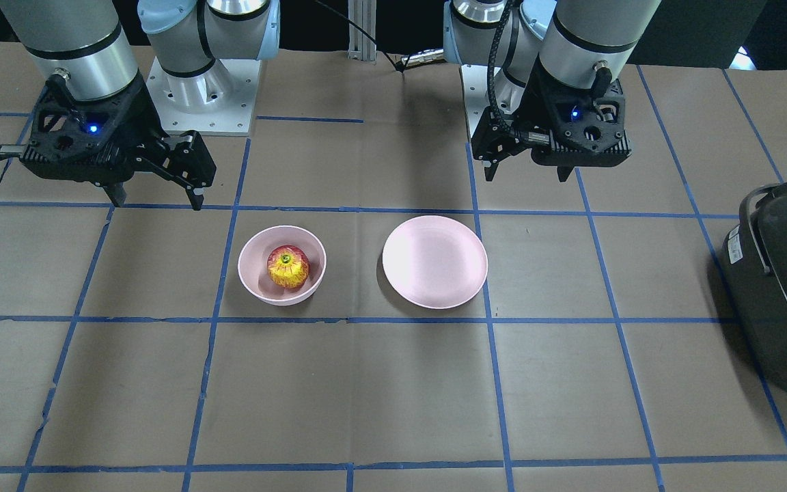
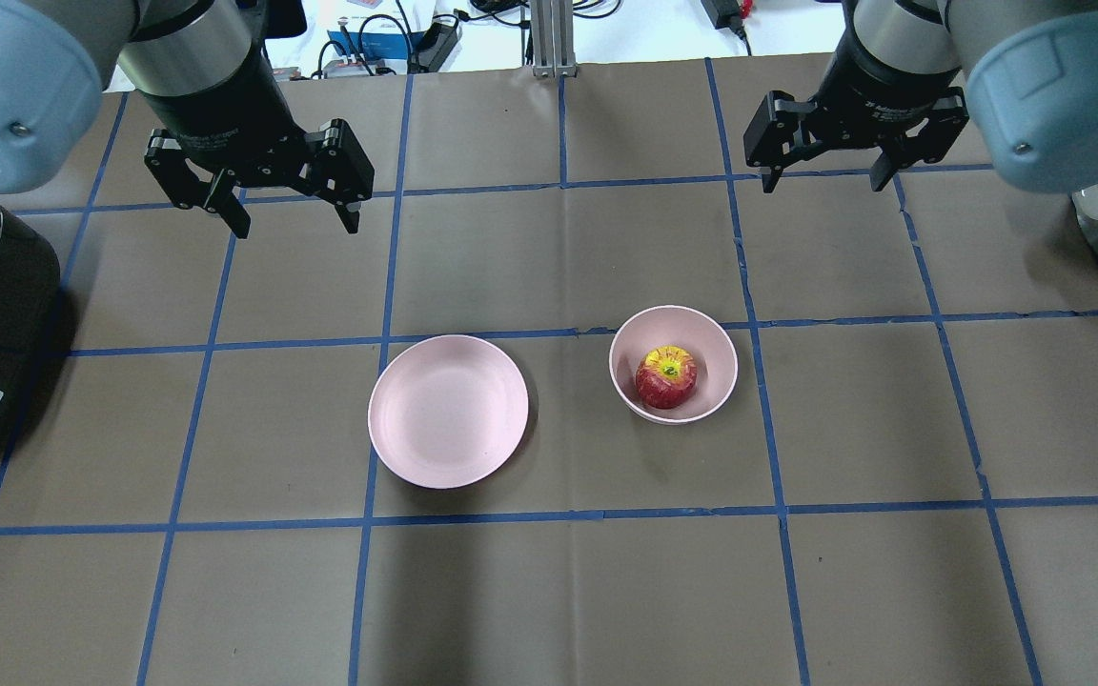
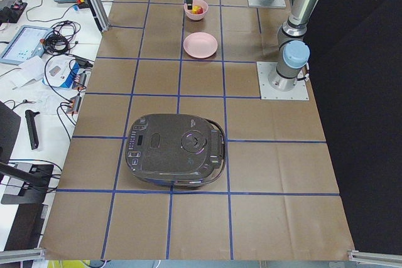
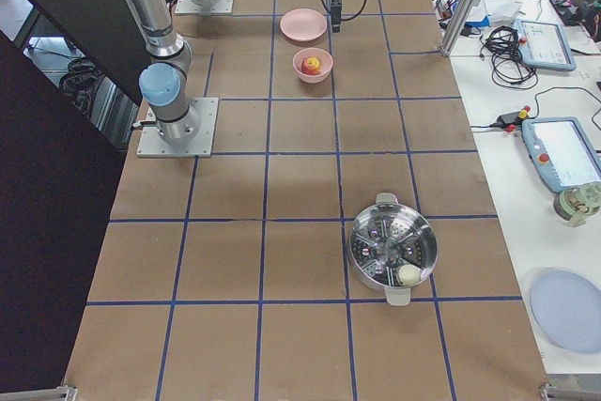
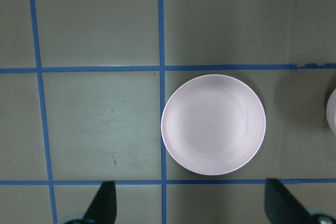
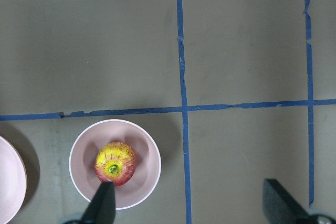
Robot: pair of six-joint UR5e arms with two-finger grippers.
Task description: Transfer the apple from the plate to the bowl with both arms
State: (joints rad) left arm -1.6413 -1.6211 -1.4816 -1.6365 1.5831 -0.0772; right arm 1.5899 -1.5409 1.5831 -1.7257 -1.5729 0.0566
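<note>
So the apple (image 1: 288,266) sat inside the bowl (image 1: 251,277), stem spot facing up, and the plate (image 1: 434,262) lay near it, a gap between them, its whole pink face showing. Both stood on the brown table (image 1: 366,396) with the blue tape grid. The right gripper (image 1: 158,199) (on the picture's left, since this camera faced the robot) hung above the table, back from the bowl, jaws spread wide. The left gripper (image 1: 526,175) hung back from the plate, jaws apart too, blue light glowing. A dark grey appliance (image 1: 786,280) sat at the right edge, partly cut off.
</note>
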